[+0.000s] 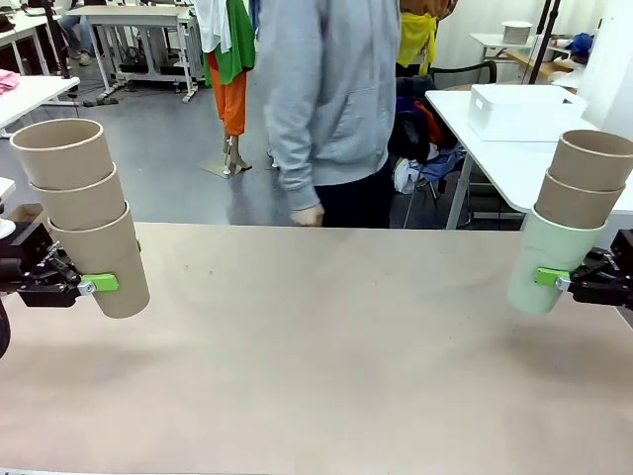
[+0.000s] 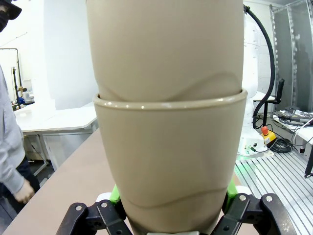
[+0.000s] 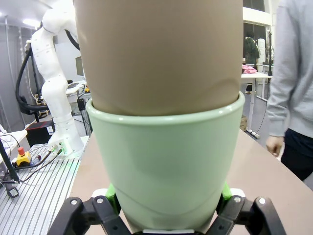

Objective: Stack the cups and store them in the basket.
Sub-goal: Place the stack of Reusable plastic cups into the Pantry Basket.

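Note:
A stack of three tan cups [image 1: 84,213] leans above the table's left edge, held by its bottom cup [image 2: 168,161] in my left gripper [image 1: 84,287]. At the right edge, my right gripper [image 1: 559,280] is shut on a pale green cup [image 1: 549,259] with two tan cups [image 1: 586,178] nested in it. The green cup [image 3: 166,164] sits between the green pads [image 3: 111,201] in the right wrist view. The white basket [image 1: 522,111] stands on a separate white table at the back right.
The tan tabletop [image 1: 326,346] is bare between the two stacks. A person in a grey hoodie [image 1: 326,89] stands at the far edge, one hand [image 1: 307,215] hanging by the table. The other arm's white base [image 3: 58,98] shows beyond the table.

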You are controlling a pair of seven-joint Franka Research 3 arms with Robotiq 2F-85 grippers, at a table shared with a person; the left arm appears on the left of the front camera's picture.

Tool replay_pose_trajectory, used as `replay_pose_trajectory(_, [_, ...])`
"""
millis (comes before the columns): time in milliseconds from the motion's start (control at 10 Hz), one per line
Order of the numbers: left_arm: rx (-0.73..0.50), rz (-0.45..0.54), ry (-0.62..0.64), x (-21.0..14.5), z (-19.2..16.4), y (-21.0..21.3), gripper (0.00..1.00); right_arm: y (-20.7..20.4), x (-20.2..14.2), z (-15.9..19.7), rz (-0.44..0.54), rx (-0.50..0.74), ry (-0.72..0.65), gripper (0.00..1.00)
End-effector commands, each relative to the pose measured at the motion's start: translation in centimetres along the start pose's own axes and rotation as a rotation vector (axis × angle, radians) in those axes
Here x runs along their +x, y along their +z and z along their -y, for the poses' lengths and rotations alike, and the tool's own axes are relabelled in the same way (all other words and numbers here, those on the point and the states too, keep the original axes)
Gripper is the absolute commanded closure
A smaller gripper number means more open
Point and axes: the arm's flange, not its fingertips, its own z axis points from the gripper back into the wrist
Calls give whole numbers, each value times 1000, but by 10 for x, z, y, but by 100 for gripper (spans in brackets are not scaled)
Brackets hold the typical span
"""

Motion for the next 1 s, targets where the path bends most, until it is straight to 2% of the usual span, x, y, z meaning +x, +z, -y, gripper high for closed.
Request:
replay_pose_trajectory(0, [-2,6,-6,3,0,-1,16,-2,4,0,-5,4,16,16])
replay_pose_trajectory(900, [-2,6,-6,3,0,-1,16,-2,4,0,-5,4,16,16])
